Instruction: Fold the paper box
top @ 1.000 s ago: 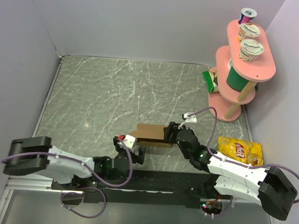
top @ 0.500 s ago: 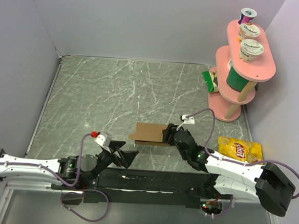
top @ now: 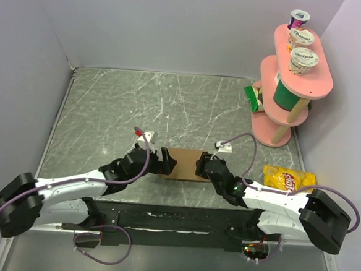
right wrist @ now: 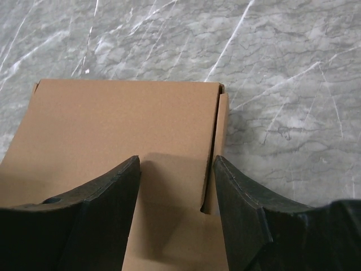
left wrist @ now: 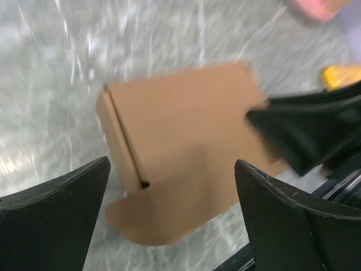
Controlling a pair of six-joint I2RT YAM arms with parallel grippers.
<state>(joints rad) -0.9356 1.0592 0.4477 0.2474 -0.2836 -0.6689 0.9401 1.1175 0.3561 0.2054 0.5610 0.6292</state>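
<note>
- We see the left arm (top: 71, 187) and the right arm (top: 275, 204) in white shells with black joints and bulky black end blocks.
- Purple cables (top: 250, 153) loop along both.
- Each wrist bears a small white block (top: 223, 146); the left one's has a red dot (top: 137, 131).
- The left claw (top: 166, 161) and right claw (top: 198, 164) have matte black wedge fingers (right wrist: 96, 226).
</note>
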